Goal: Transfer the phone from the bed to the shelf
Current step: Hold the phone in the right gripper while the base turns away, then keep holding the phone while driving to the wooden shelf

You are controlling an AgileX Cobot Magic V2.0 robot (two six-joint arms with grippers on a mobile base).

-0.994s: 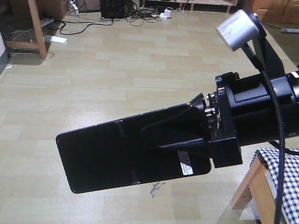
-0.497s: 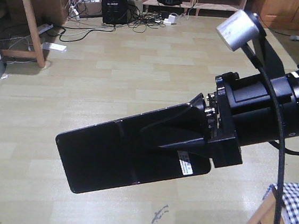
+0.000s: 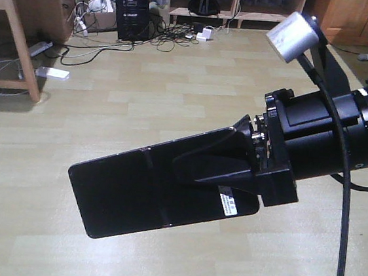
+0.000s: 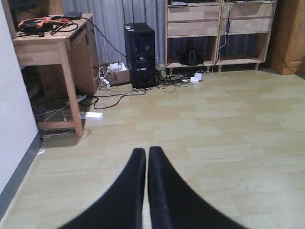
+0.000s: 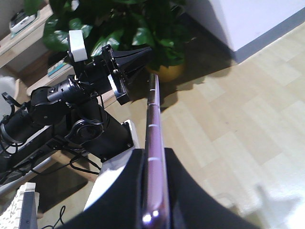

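Phone (image 3: pixel 141 196) sits above the plank floor (image 3: pixel 176 91), one end pinched tight by the right gripper (image 3: pixel 190 168), the rest jutting free. Also above the floor, the left gripper (image 4: pixel 146 157) has its jaws pressed together on nothing.

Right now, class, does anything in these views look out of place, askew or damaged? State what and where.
The thin glossy black phone juts sideways from the right gripper, pinched at one end over the wood floor; a crease crosses its middle. Loose cables sprawl beside the black computer tower.
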